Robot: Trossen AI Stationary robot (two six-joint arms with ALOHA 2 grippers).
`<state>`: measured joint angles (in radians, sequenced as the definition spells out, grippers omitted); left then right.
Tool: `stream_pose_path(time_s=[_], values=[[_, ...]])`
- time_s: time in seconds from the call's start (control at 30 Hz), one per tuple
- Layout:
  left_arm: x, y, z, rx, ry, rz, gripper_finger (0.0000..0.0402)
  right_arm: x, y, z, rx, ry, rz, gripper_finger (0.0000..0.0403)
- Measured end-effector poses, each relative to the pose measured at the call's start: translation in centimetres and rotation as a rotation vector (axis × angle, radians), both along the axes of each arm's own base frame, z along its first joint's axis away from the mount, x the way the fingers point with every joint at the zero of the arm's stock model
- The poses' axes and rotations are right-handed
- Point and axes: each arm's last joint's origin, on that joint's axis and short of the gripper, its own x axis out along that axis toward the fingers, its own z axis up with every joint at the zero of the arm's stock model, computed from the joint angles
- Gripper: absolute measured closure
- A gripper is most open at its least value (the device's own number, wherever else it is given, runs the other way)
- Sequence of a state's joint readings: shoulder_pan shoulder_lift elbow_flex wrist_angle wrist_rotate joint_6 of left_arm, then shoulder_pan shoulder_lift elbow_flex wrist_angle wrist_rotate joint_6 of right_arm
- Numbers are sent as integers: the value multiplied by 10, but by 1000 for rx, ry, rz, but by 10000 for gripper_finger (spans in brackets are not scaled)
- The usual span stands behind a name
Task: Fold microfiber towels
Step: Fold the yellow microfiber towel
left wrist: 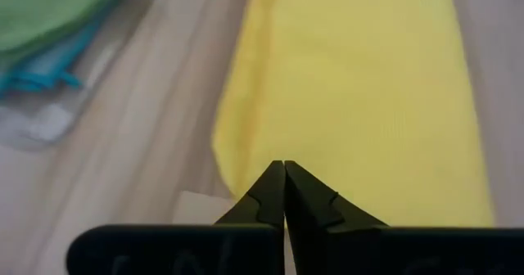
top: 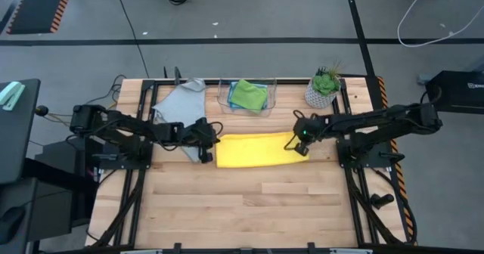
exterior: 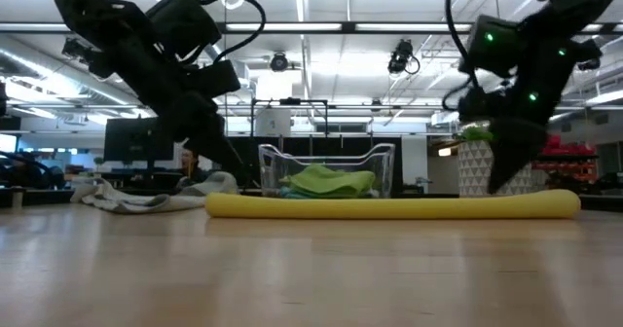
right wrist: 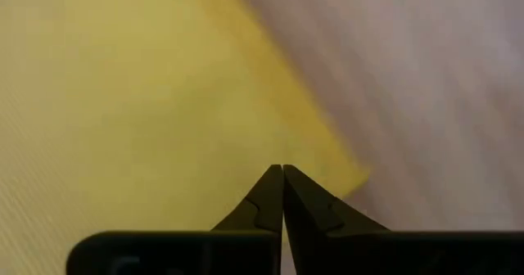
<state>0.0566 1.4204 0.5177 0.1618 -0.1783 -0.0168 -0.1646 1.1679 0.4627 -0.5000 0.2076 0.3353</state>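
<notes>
Yellow towel [top: 257,150] folded flat mid-table; grey towel [top: 179,104] crumpled behind

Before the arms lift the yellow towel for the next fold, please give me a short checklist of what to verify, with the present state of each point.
1. Left gripper at the left end of the yellow towel: ok.
2. Right gripper at the towel's right end: ok.
3. Both grippers shut: ok. Whether cloth is really pinched between the fingers: cannot tell.
4. Yellow towel lies flat as a long folded strip: ok.
5. Wooden table in front of the towel free for the fold: ok.
6. Grey towel close beside the left gripper, may get caught: cannot tell.
</notes>
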Motion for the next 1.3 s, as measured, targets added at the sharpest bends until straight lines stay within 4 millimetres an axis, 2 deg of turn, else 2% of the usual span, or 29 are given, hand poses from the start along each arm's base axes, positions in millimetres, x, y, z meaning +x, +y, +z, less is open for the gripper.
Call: stream_pose_path(time_s=[0.13, 0.2, 0.3, 0.5, 0.63, 0.77, 0.97, 1.2, 1.3], values=[[-1, 15, 1, 9, 2, 50, 394, 8, -4, 23, -15, -103, -22, 383], [-2, 20, 1, 22, 8, 61, 389, 15, 2, 33, 4, -174, -5, 382], [-1, 23, -1, 49, 22, 12, 392, 28, 20, 37, 52, -273, 53, 383], [3, 26, -15, 85, 69, -31, 391, 55, 53, 25, 110, -397, 98, 383], [8, 26, -24, 76, 69, -54, 394, 68, 59, 8, 100, -401, 72, 384], [11, 21, -24, 76, 43, -72, 395, 77, 55, -5, 62, -401, -10, 390], [14, 9, -22, 44, 7, -83, 397, 96, 50, 0, 68, -516, -96, 393], [16, -14, -20, -8, -53, -119, 397, 129, 54, 9, 25, -514, -34, 392], [10, -24, -22, -45, -127, -132, 396, 146, 56, 10, 5, -492, 11, 394]])
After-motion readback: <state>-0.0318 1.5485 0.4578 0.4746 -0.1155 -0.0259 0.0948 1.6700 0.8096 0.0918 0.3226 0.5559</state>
